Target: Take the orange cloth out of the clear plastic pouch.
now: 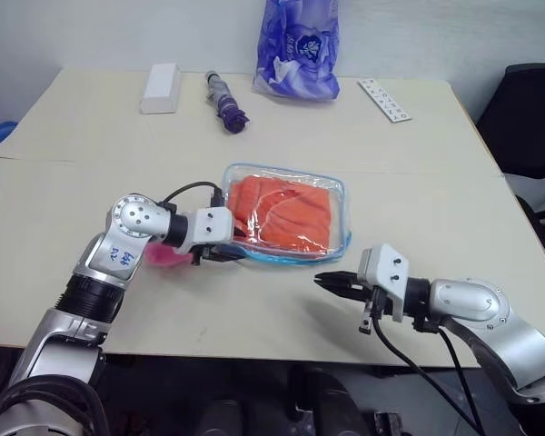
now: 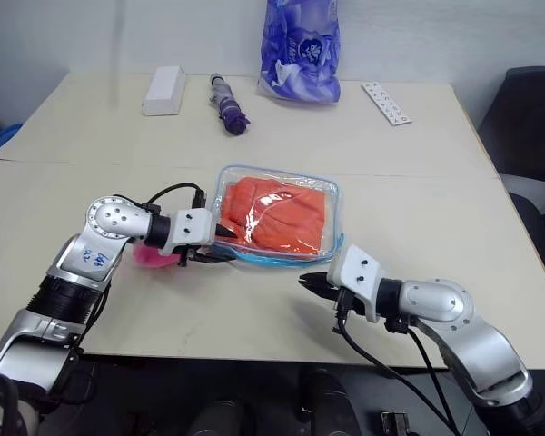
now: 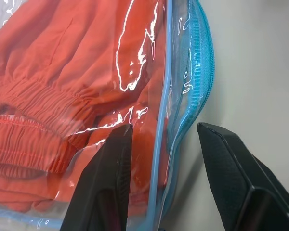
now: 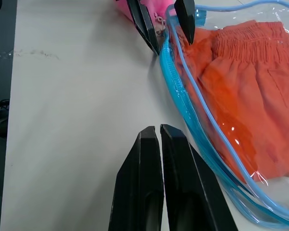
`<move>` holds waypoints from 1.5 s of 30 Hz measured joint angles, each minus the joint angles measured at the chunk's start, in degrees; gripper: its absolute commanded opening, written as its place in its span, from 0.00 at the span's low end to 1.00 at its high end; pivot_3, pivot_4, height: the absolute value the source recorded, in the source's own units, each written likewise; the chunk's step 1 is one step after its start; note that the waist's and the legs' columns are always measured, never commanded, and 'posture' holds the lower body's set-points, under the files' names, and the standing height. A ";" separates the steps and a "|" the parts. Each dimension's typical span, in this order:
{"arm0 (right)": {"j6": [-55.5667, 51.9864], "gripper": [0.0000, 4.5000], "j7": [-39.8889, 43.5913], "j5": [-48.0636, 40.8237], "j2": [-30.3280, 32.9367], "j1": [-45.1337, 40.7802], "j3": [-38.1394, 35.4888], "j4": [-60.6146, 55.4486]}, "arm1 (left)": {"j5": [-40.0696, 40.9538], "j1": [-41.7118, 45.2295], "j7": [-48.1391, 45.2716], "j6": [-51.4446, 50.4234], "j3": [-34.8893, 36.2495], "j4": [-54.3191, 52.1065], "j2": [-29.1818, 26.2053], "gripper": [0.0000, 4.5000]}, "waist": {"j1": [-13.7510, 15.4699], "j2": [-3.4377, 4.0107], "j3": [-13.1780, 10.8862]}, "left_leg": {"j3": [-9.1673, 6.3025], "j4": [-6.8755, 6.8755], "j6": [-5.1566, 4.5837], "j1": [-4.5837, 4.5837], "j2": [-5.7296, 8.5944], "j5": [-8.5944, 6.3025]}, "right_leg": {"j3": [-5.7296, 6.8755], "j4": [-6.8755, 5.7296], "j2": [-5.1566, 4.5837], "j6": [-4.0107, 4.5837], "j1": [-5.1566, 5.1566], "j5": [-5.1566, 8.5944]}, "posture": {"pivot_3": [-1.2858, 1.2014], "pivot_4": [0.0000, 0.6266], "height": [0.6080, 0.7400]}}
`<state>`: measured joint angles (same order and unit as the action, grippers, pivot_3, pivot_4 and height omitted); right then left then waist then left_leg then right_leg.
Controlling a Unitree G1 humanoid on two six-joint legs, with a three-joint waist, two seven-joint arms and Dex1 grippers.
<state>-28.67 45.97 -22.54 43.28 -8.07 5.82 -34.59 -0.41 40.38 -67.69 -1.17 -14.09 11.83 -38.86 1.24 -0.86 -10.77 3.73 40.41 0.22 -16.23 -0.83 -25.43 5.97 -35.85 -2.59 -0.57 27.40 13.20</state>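
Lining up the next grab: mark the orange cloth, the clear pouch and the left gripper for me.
orange cloth (image 1: 286, 211): left eye view, middle of the folded fabric.
clear plastic pouch (image 1: 341, 243): left eye view, blue-trimmed corner.
left gripper (image 3: 164, 180): left wrist view, between the open fingertips, astride the pouch's edge.

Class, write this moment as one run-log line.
orange cloth: inside clear plastic pouch | left pincer: open, straddling pouch edge | right pincer: shut, on nothing

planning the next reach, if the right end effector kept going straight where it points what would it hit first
Probably the left end effector at the corner of the clear plastic pouch; bare table lies between. Depth is uncertain.
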 measured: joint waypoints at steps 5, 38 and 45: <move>0.16 0.04 0.01 0.64 0.00 0.31 -0.05 -0.10 | 0.21 1.10 -0.01 -0.02 0.03 0.39 0.12 0.30 | 0.04 0.00 0.00 | 0.00 0.00 -0.01 0.00 0.02 0.00 | 0.00 0.00 -0.01 0.00 -0.01 0.00 | 0.52 0.24 1.00; 6.46 0.63 -1.10 13.10 -7.55 -13.31 6.58 12.00 | 12.55 1.78 3.44 -23.73 6.03 -6.37 4.74 0.00 | -1.21 0.00 0.00 | -0.07 0.26 0.02 -0.13 -0.09 0.01 | 0.05 -0.09 -0.04 0.01 0.03 -0.01 | 0.52 0.24 1.00; 5.90 0.59 -2.50 14.38 -10.87 -16.42 7.35 15.75 | 12.69 1.84 5.40 -24.84 5.94 -6.62 5.97 0.00 | -1.37 0.00 0.00 | -0.06 0.26 0.02 -0.11 -0.08 0.01 | 0.03 -0.11 -0.02 0.01 0.04 -0.01 | 0.52 0.24 1.00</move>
<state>-22.76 43.48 -8.16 32.41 -24.49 13.17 -18.85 12.28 42.22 -62.29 -26.01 -8.15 5.21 -32.90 -0.13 -0.87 -10.77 3.67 40.67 0.24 -16.35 -0.91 -25.42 6.01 -35.96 -2.61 -0.55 27.44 13.18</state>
